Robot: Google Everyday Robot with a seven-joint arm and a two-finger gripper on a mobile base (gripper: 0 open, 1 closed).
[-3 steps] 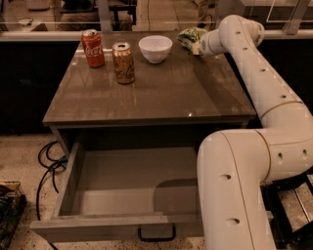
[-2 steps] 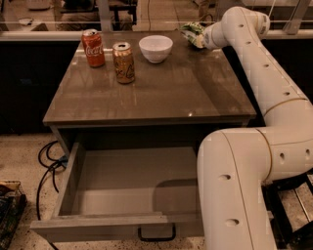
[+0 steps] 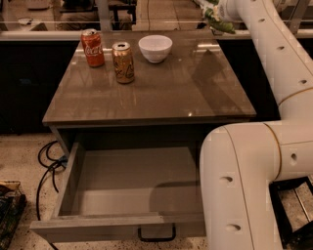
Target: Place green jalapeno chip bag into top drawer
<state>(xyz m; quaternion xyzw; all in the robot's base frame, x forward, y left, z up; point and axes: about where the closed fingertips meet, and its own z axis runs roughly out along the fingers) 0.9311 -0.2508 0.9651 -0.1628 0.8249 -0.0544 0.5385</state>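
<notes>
Camera view showed the top drawer (image 3: pixel 98 227) pulled open nearest, its grey interior bare and a dark handle (image 3: pixel 156 238) at the centre of its front panel. Black cables (image 3: pixel 46 163) lay on the floor to its left. The robot's white arm (image 3: pixel 244 185) rose at the near right and reached toward the far right. Above the drawer, the brown counter (image 3: pixel 161 93) carried a gold can (image 3: pixel 123 62), then a red can (image 3: pixel 93 48) farther left and a white bowl (image 3: pixel 155 48) beside them. At the far right corner, the end effector (image 3: pixel 220 9) held the green jalapeno chip bag (image 3: pixel 217 23), lifted above the counter.
</notes>
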